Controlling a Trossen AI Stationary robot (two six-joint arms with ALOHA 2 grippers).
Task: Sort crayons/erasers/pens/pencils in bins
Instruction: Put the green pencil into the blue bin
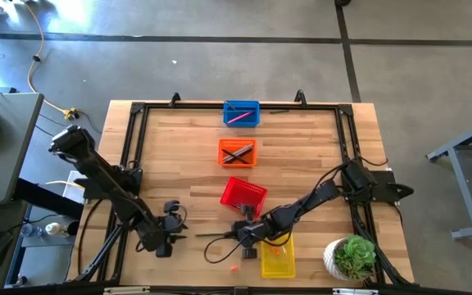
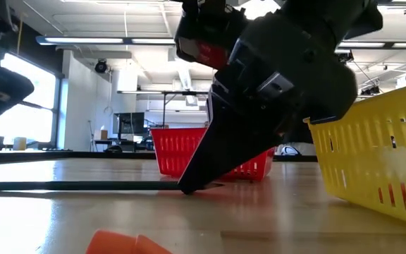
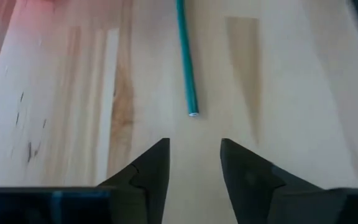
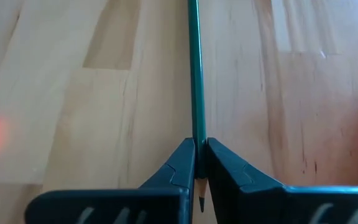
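Observation:
A long green pencil lies on the table near its front edge. My right gripper is shut on the end toward the yellow bin. My left gripper stands open a short way off the pencil's blunt end, with nothing between its fingers. The red bin, orange bin and blue bin stand in a row toward the far edge; the orange and blue ones hold sticks. An orange-red eraser lies by the yellow bin. My right gripper pinches the pencil just behind its sharpened point between its two fingers. The fingers slant down from the table's right side, roughly in line with the pencil. The point sticks out behind the fingertips, and the long shaft stretches level along the table toward the left.
A potted plant stands at the front right corner. A black frame runs round the working area. Bare wood lies left of the bins.

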